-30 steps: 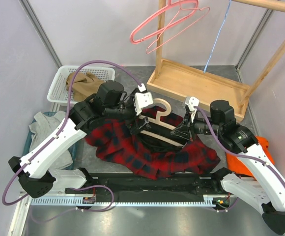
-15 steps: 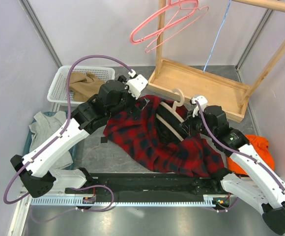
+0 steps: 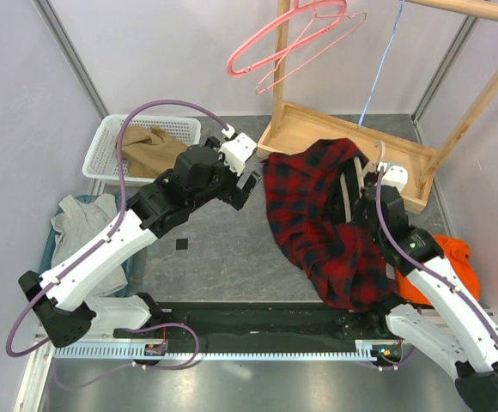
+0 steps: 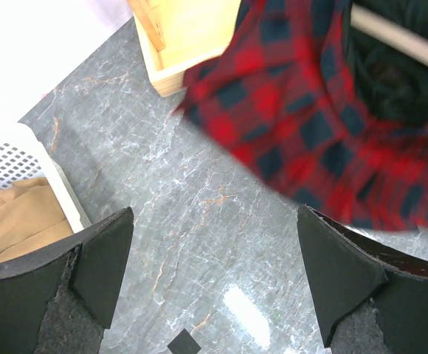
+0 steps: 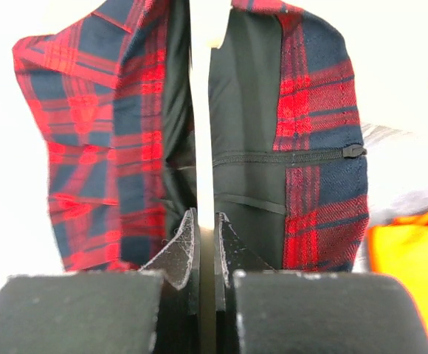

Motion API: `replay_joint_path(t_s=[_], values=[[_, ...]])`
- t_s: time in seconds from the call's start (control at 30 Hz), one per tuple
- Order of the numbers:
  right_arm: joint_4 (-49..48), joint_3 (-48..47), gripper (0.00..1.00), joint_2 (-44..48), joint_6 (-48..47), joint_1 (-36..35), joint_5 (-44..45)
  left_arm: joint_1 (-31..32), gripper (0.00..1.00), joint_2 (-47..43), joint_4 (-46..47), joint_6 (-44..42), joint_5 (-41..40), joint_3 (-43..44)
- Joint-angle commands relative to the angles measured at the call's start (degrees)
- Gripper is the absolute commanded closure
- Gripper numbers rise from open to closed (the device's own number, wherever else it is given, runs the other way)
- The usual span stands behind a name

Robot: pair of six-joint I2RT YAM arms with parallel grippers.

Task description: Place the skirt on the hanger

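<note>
One spread left pincer [image 4: 214, 215], right pincer [image 5: 205, 218] pinching wooden hanger [image 4: 402, 38], plaid garment [image 3: 309, 197] draped

Bare grey counter [image 3: 215, 257] lay open under the left pincer's [image 4: 214, 221] spread jaws, between the white basket [image 3: 99, 150] and the plaid garment [image 3: 318, 215]. That garment, draped on the wooden hanger [image 3: 347, 193] pinched in the right pincer [image 5: 205, 228], screened the wooden rack base [image 3: 309, 124]. The basket's wall fenced the tan cloth.

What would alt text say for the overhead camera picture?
The right arm holds up a red plaid garment draped over a pale wooden hanger. The left gripper hangs open beside it. Behind, a tan cloth lies in a white basket and pink hangers hang by a wooden rack.
</note>
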State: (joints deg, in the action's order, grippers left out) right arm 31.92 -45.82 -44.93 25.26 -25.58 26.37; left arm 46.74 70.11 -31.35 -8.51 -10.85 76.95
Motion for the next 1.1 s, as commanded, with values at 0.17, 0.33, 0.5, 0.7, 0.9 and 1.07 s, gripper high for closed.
replay_joint_path(t_s=[0.17,0.33,0.5,0.7,0.9,1.07], values=[[-4.5,-20.5,1.0,-6.7,-7.9,6.3,10.9,0.1,0.02,-4.1,3.0,3.9,3.0,-1.8],[4.0,-36.7,1.0,-16.0,-13.0,7.4,8.2,0.1,0.02,-5.6,2.8,4.7,5.0,-2.1],[8.3,-49.3,1.0,-22.8,-16.5,7.5,6.9,0.1,0.01,-6.4,2.5,4.7,6.1,-2.0],[10.0,-58.8,1.0,-28.8,-19.3,9.1,7.6,0.1,0.01,-7.3,1.8,4.6,6.9,-1.5],[10.0,-66.9,1.0,-34.2,-23.3,15.7,2.5,0.0,0.0,-7.8,1.3,4.7,8.2,-1.5],[9.5,-72.1,1.0,-38.2,-23.0,22.2,-2.6,0.0,0.01,-7.4,1.3,5.3,9.4,-1.3]])
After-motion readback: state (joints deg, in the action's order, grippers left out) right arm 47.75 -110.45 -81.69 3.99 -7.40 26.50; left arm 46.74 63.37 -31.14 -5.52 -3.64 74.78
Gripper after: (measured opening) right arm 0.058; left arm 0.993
